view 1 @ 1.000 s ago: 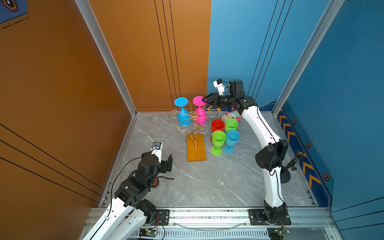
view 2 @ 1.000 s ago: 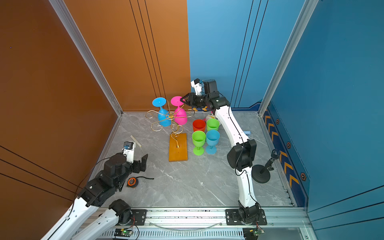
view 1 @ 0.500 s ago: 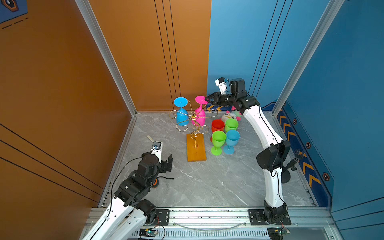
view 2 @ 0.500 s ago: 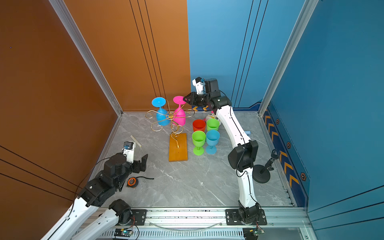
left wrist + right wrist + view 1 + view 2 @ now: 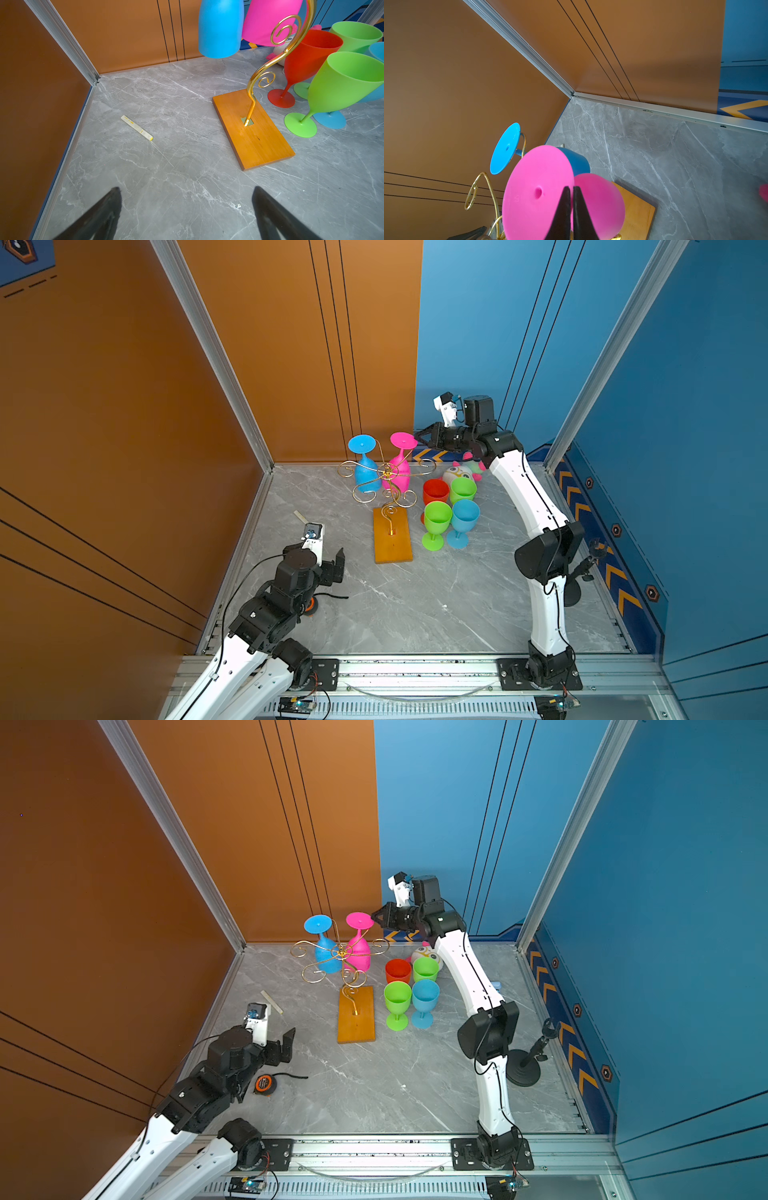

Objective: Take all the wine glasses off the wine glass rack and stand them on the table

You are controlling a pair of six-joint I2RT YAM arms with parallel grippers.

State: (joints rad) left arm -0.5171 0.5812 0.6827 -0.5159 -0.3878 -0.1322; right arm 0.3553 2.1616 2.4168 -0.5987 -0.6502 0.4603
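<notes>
A grey marble table (image 5: 415, 605) sits between orange and blue walls, seen from above. Toward the far middle stands the rack (image 5: 387, 475): gold wire with curled arms on a wavy stem, set in an orange wooden base (image 5: 392, 541).

Two glasses hang upside down from the rack's arms, feet up. The pink glass (image 5: 401, 477) is on the right, and the hanging blue glass (image 5: 366, 479) is just beside it on the left.

The right arm reaches across the far right side of the table. The right gripper (image 5: 417, 435) is level with the pink glass's round foot. Its jaws are together, pinching the rim of that foot. In the right wrist view one dark fingertip lies on each side of the disc's edge.

The left gripper (image 5: 187, 190) sits low at the front left, well apart from the rack. Its jaws are wide apart and hold nothing.

Four glasses stand upright just right of the base: a red glass (image 5: 435, 491), a far green glass (image 5: 462, 489), a near green glass (image 5: 437, 518) and a standing blue glass (image 5: 465, 516). A plush toy (image 5: 457, 470) lies behind them, partly hidden by the right arm.

A pale pen (image 5: 137, 127) lies near the left wall. A tape measure (image 5: 265, 1083) lies beside the left arm. A black stand (image 5: 525, 1071) sits at the right edge.
</notes>
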